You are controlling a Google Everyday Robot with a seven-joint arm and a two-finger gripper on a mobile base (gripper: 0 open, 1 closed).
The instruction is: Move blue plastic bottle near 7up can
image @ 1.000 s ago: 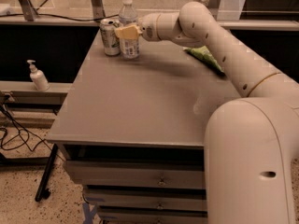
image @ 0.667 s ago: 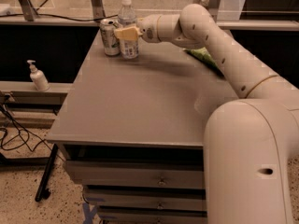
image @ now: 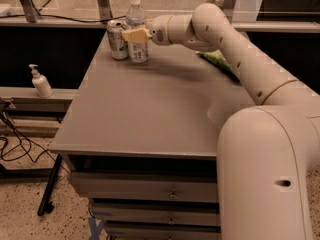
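The blue plastic bottle [image: 135,14] stands upright at the far left corner of the grey table [image: 150,109], white cap on top. The 7up can [image: 117,39] stands right beside it on its left, almost touching. My gripper [image: 136,35] reaches in from the right at the bottle's mid-height, with its yellowish fingers [image: 134,34] opening around the bottle's label. The bottle's base rests on the table. The gripper covers the middle of the bottle.
A green snack bag [image: 217,61] lies on the table's right side, partly behind my arm [image: 240,59]. A small white pump dispenser [image: 40,81] stands on a low ledge to the left. Drawers [image: 170,191] sit under the table, cables on the floor at left.
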